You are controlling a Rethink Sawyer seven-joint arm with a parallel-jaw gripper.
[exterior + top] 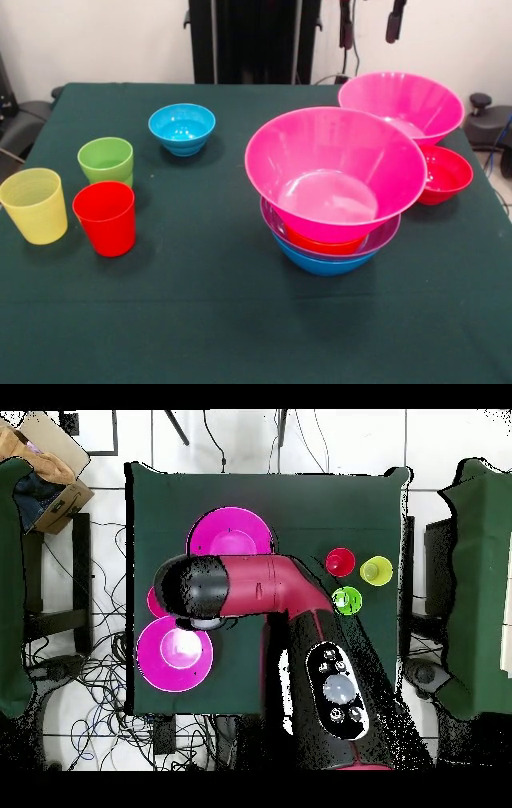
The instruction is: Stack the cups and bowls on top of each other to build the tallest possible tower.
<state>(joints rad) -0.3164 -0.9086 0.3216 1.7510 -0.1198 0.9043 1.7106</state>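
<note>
The tower stands near the front right: a blue bowl (320, 264) lowest, then purple (388, 234), orange (320, 242) and a big pink bowl (336, 172) on top, also seen from above (230, 534). Behind it sit a second pink bowl (400, 104) and a crimson bowl (444, 172). A cyan bowl (182, 128) sits alone at the back left. The yellow cup (34, 206), red cup (105, 218) and green cup (106, 160) stand upright at the left. My gripper (370, 24) hangs open and empty at the top edge, above the far pink bowl.
The dark green cloth (200, 320) covers the table. From above, my arm (250, 589) reaches across the table and hides the cyan bowl. A cardboard box (45, 469) sits off the table's corner, with cables on the floor around it.
</note>
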